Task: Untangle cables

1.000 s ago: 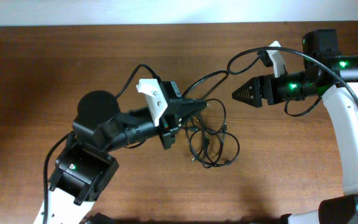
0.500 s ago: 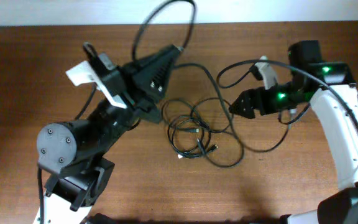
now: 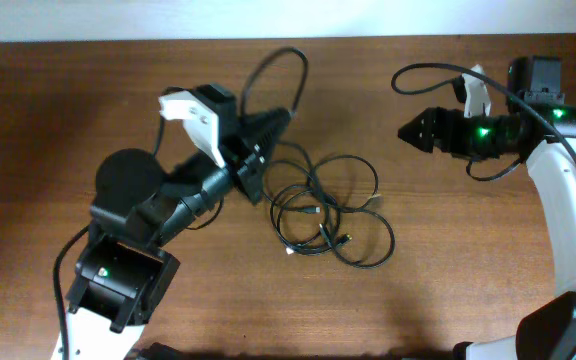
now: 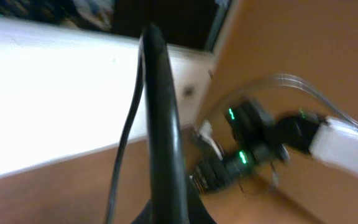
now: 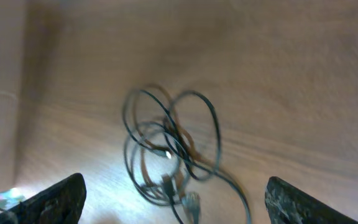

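One cable trails diagonally from the pinching left gripper (image 3: 284,117) — right gripper (image 3: 408,131) wide, empty.

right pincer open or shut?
Open. The right pincer grips nothing; its fingers sit wide apart in the wrist view.

Your dark brown wooden table (image 3: 48,120), fine grained, white surface (image 3: 118,18) along its edge beyond the left gripper (image 3: 284,117), pale glare on the wood under the right gripper (image 3: 405,131)
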Controlling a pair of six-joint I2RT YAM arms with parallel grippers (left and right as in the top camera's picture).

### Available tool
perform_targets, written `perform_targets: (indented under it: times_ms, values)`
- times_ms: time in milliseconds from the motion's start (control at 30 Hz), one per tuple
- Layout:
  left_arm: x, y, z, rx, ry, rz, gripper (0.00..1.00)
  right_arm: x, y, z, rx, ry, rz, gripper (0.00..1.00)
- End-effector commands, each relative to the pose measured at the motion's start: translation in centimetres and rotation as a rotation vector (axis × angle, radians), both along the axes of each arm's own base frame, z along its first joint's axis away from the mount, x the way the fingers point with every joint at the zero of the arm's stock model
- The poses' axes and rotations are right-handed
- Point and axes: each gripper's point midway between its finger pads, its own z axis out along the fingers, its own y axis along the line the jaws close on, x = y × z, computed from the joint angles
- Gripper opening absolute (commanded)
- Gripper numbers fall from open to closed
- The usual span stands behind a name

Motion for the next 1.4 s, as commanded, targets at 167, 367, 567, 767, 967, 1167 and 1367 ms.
perform_targets:
  times_ms: [167,367,567,767,967,1167,1367]
  values:
    - [2.7,3.5,-1.4,0.084,-0.002,0.169,0.0,-0.2,0.0,-0.1,0.0,0.016,-0.014,0.91]
    - [4.6,10.1,-0.1,0.07,-0.036,0.37,0.0,-0.3,-1.6,-1.4,-0.103,0.049,-0.063,0.91]
    - [6.1,19.6,-0.3,0.078,-0.015,0.666,0.02,-0.5,-1.5,-1.4,-0.1,0.055,-0.059,0.91]
    - [4.1,33.4,-3.0,0.117,0.114,1.237,0.03,-0.5,-1.5,-1.4,-0.101,0.054,-0.057,0.91]
    - [1.4,43.9,-6.6,0.177,0.243,1.572,0.02,-0.5,-1.5,-1.4,-0.102,0.054,-0.057,0.92]
    - [0.4,53.1,-11.5,0.087,0.34,1.759,0.18,-0.5,-1.5,-1.4,-0.103,0.052,-0.054,0.92]
    - [1.6,56.8,-22.0,-0.055,0.61,1.718,0.2,-0.5,-1.5,-1.4,-0.103,0.052,-0.054,0.92]
